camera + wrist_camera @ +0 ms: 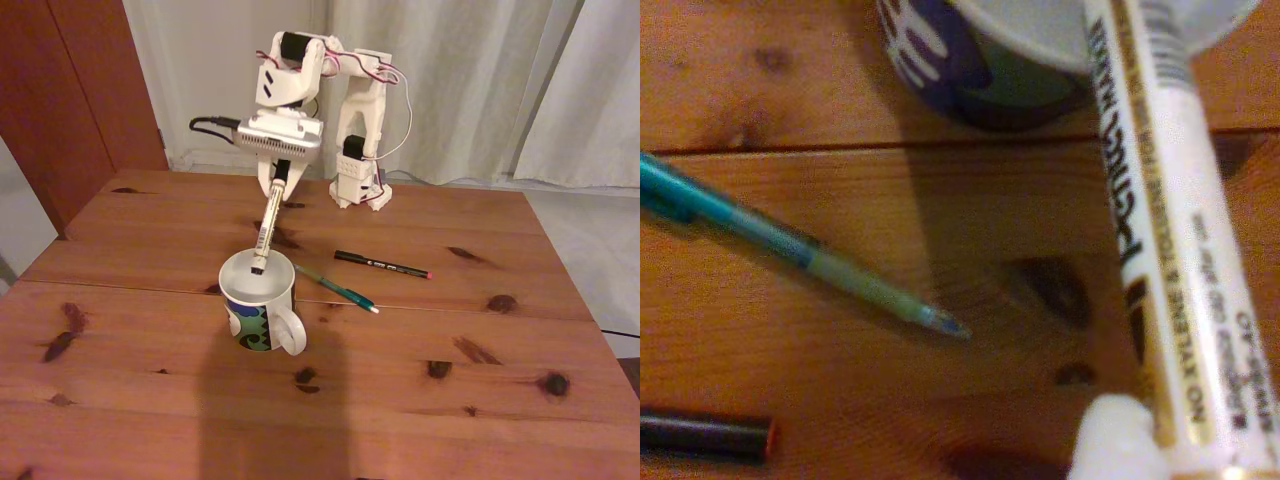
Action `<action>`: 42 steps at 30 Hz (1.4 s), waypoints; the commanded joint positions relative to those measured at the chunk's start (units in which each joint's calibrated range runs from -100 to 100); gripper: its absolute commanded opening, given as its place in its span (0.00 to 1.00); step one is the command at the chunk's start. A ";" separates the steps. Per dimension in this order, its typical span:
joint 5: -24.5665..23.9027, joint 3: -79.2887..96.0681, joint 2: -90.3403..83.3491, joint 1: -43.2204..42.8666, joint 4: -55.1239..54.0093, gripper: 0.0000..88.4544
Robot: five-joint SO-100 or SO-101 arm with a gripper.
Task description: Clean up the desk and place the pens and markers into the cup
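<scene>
While the arm reaches forward from its base at the far side of the desk (400,380), the gripper (277,186) hangs above the cup (260,300) and its fingers are closed narrow on the upper end of the white marker (264,232). The marker hangs steeply, a little tilted, with its black cap up. In the fixed view the lower end is already inside the mouth of the cup, so I judge that the arm holds it this way to drop it straight in without hitting the rim.

In the wrist view the printed barrel of the white marker (1170,250) runs from the lower right up to the cup (990,70), whose blue and green pattern shows at the top edge.

Two things of the task are not yet in the cup. The teal-green pen (338,288) lies on the wood just beside the cup, on its right in the fixed view, its pale tip pointing away from it. The black pen (383,265) with the red end lies a little farther back, near the teal one but apart from it.

My judgement is that the first of three items is almost placed. The next move only needs the fingers to open, but the marker could tip the cup if it leans too much on the rim.
</scene>
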 commanded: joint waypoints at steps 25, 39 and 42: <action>0.37 -16.85 0.13 0.72 6.88 0.01; 3.78 -12.53 -0.53 0.80 10.58 0.01; 3.83 -10.72 -0.53 0.80 10.50 0.01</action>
